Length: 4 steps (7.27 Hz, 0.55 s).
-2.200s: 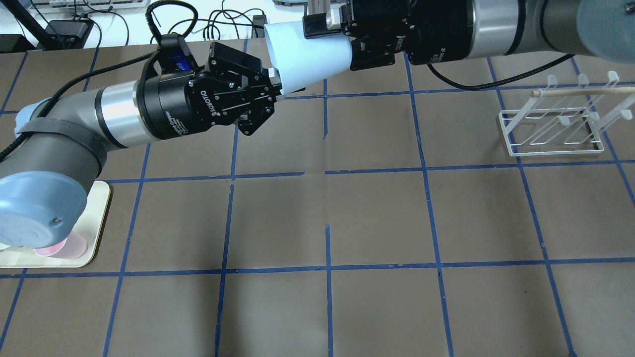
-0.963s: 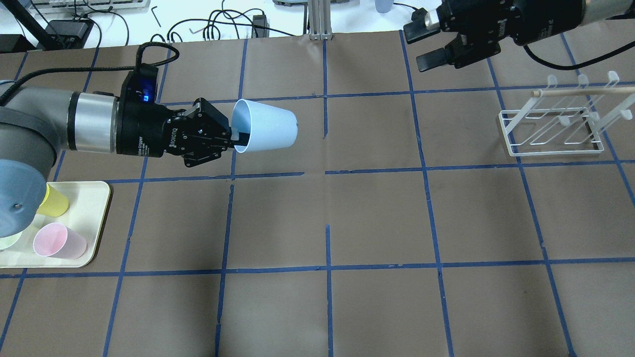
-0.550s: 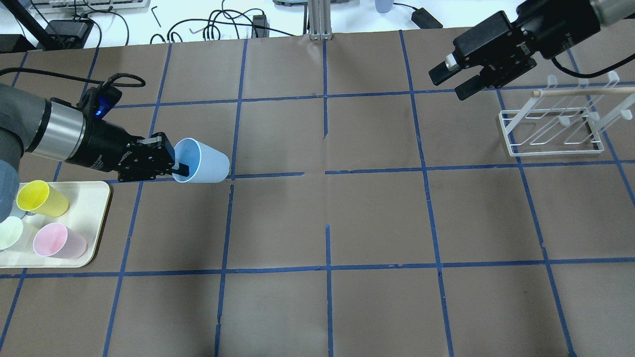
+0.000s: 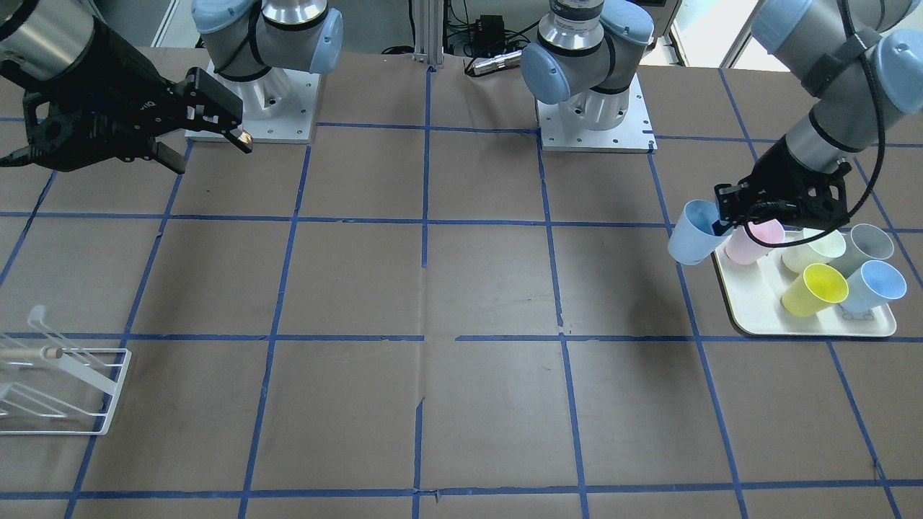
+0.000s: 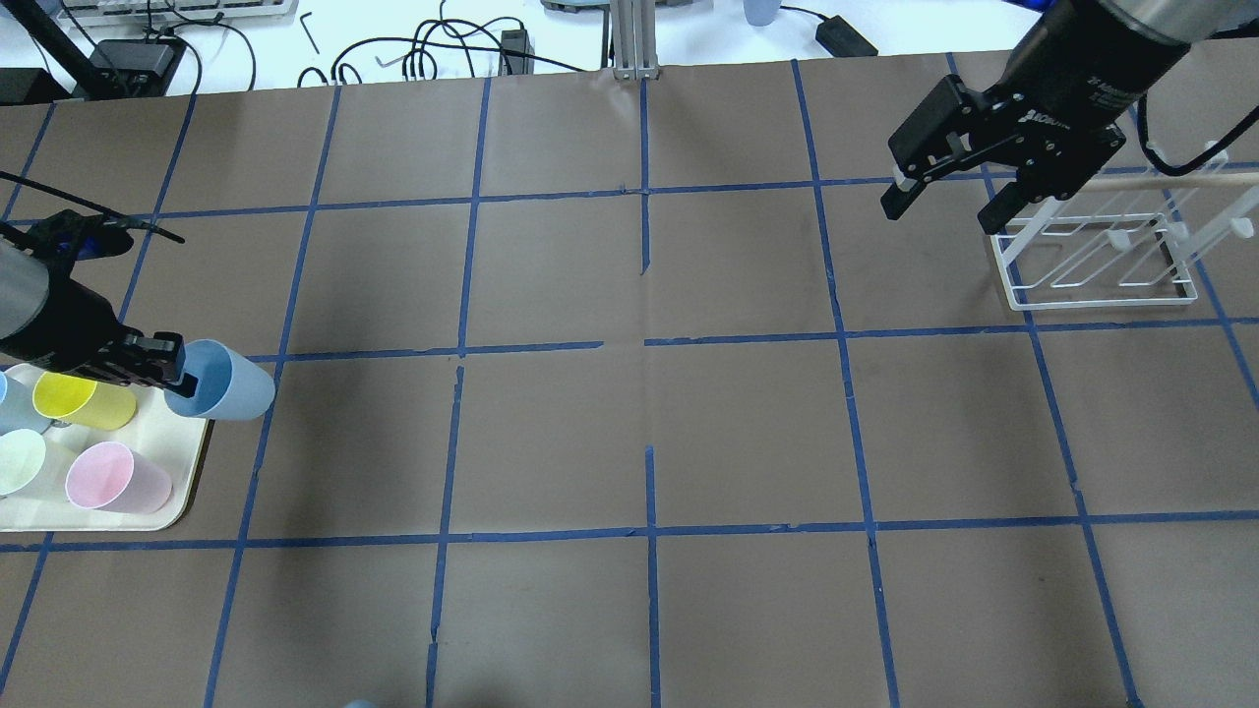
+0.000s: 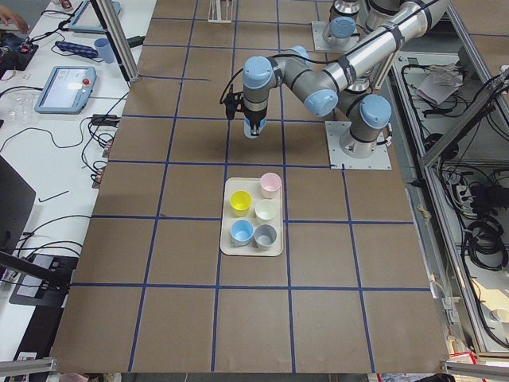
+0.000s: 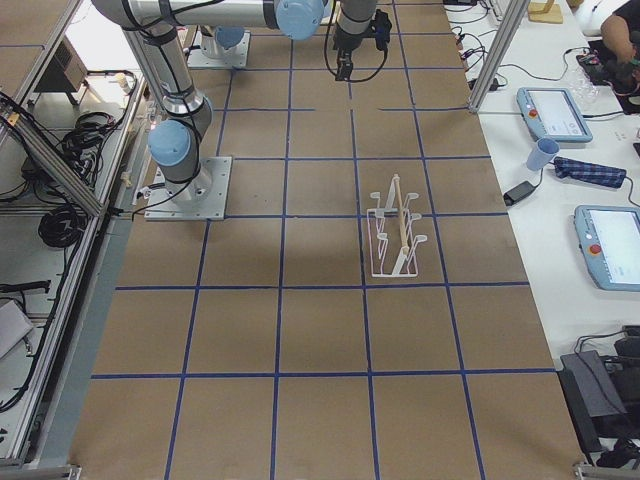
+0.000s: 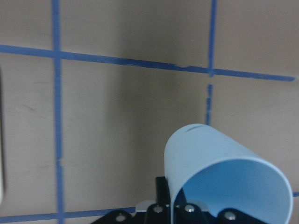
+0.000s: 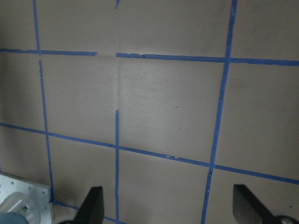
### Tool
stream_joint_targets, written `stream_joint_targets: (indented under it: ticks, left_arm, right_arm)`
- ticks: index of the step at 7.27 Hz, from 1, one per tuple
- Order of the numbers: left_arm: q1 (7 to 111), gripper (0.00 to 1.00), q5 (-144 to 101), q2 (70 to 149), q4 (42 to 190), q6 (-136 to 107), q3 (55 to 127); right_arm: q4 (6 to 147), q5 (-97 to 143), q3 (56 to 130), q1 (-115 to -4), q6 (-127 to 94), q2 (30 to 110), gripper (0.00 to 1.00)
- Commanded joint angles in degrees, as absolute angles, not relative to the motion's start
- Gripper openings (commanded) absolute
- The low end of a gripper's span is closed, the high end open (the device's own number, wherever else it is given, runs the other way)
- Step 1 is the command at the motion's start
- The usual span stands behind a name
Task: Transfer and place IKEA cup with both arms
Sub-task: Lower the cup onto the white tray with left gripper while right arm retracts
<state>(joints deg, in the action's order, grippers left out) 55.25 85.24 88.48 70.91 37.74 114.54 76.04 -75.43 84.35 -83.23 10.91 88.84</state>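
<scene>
- IKEA cup: clamped at its rim in left jaws, tilted, base toward centre of bench, mouth toward tray just behind.
- Nearer arm: left.
- Right jaws: apart, empty, beside wire rack, well apart from cup.

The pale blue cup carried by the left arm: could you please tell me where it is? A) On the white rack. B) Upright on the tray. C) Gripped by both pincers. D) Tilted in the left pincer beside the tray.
D: the left pincer clamps the pale blue cup by its rim, tilted, at the edge of the tray; the right pincer is open and empty.
</scene>
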Motion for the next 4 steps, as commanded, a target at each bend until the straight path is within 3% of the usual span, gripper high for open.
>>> stream_joint_targets:
  ticks: [1, 4]
  left_arm:
    - [49.5, 0.0, 89.12, 95.24, 64.7, 47.43, 114.43]
    - [47.72, 0.0, 89.03, 100.89, 61.24, 49.75, 110.51]
  right_arm:
    - [83.54, -84.19, 84.81, -90.42, -1.8, 88.86, 0.96]
    - [92.1, -89.12, 85.87, -91.67, -6.5, 88.51, 0.96]
